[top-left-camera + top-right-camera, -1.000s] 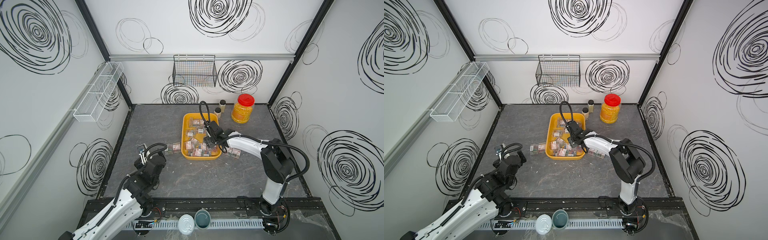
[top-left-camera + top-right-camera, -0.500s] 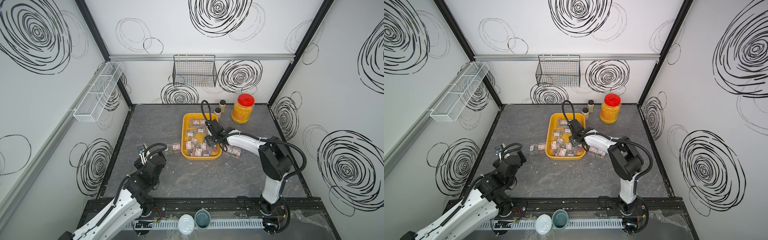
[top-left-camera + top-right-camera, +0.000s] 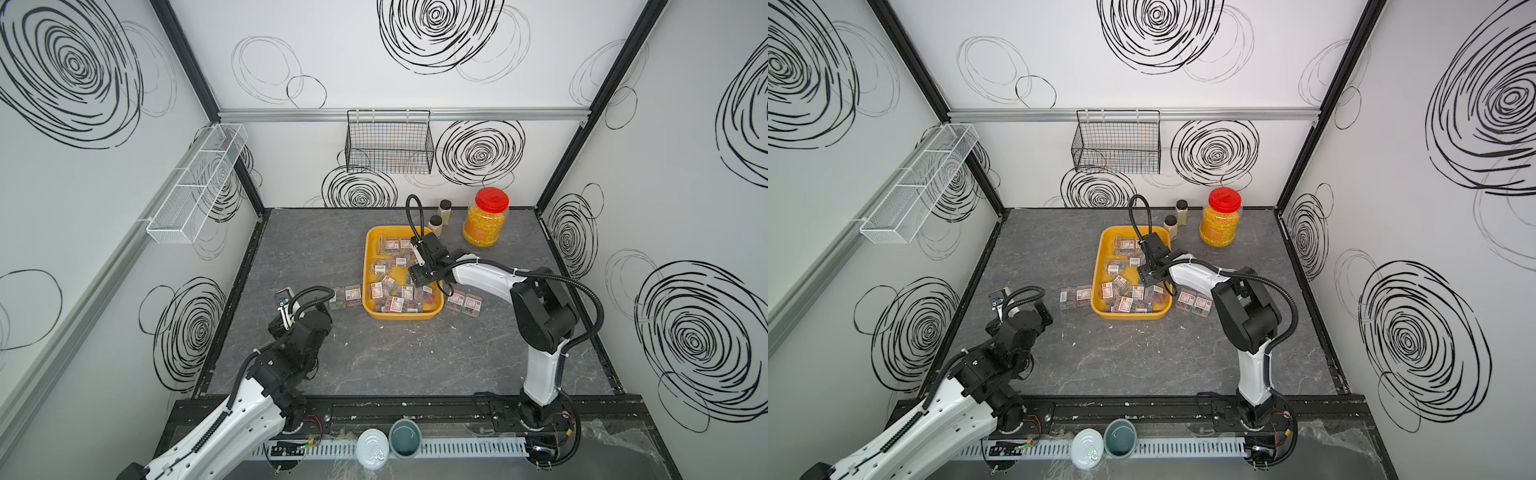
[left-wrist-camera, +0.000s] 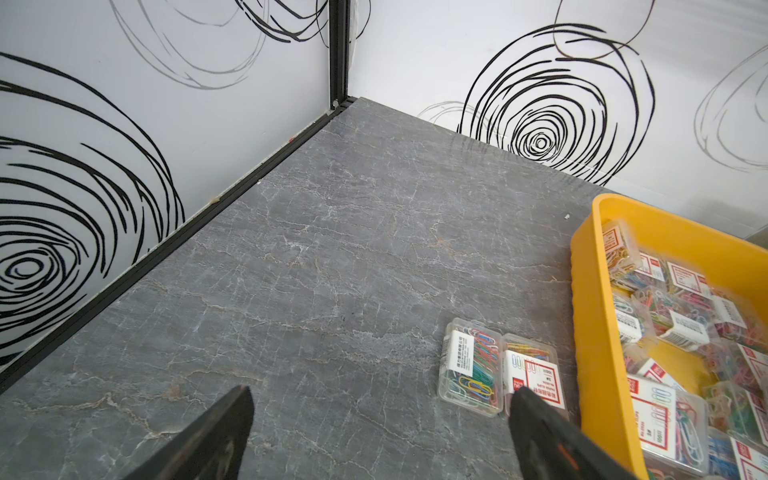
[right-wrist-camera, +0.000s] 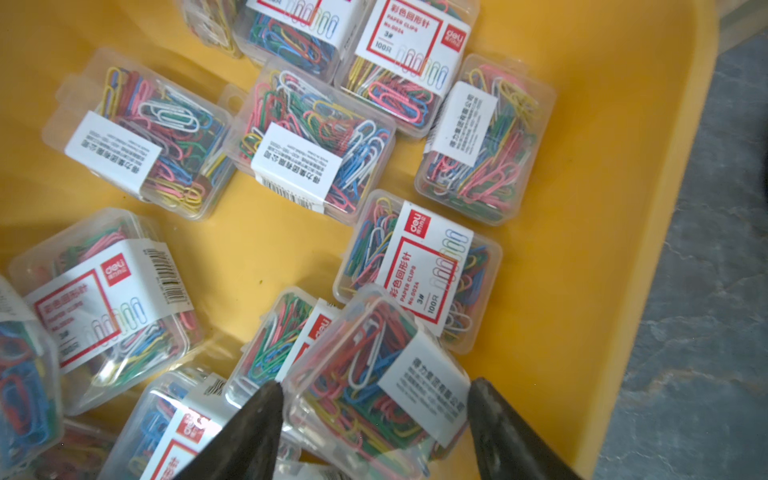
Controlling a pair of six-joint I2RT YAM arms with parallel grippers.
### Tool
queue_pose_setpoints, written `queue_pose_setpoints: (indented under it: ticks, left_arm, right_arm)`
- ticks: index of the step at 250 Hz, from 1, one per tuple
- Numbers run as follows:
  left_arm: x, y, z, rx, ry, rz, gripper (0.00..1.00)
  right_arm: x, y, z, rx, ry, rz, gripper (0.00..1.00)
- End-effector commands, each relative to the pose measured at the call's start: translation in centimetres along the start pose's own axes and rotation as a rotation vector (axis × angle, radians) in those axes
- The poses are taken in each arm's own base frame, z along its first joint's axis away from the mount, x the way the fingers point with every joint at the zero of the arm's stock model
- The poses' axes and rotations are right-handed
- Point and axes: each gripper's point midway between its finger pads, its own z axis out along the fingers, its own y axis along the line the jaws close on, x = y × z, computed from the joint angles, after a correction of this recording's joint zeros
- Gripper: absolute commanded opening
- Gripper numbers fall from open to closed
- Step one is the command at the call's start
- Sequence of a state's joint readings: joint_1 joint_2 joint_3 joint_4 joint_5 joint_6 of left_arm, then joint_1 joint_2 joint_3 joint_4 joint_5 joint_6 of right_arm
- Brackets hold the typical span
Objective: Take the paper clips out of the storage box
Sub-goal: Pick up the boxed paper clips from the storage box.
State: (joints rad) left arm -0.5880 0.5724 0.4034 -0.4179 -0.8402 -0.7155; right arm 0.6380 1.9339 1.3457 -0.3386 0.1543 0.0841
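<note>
The yellow storage box point(image 3: 365, 270) point(image 3: 1099, 270) sits mid-table and holds several clear cases of paper clips point(image 5: 309, 164). My right gripper point(image 5: 374, 386) is inside it, near its right wall point(image 5: 623, 208). It is shut on one tilted case point(image 5: 361, 365), which sits above the others with a finger against each side. From above, the wrist point(image 3: 428, 257) hides that case. Two cases point(image 3: 346, 296) point(image 4: 498, 368) lie on the table left of the box, and two more point(image 3: 464, 300) lie to its right. My left gripper point(image 4: 380, 395) hangs open and empty over bare table beside the left pair.
A red-lidded jar point(image 3: 485, 224) and two small black-capped bottles point(image 3: 439, 216) stand behind the box. A black wire basket point(image 3: 388, 141) hangs on the back wall and a white mesh shelf point(image 3: 195, 183) on the left wall. A tin point(image 3: 372, 453) and a cup point(image 3: 405, 436) sit on the front rail.
My right gripper has shifted slightly toward the back of the box. The left arm has not moved.
</note>
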Motion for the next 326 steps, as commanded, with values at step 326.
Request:
queue_pose_setpoints:
  ticks: [326]
  left_arm:
    - [-0.4, 0.2, 0.1, -0.013, -0.023, -0.016, 0.99]
  right_arm:
    - [3.7, 0.3, 1.1, 0.056, 0.181, 0.042, 0.76]
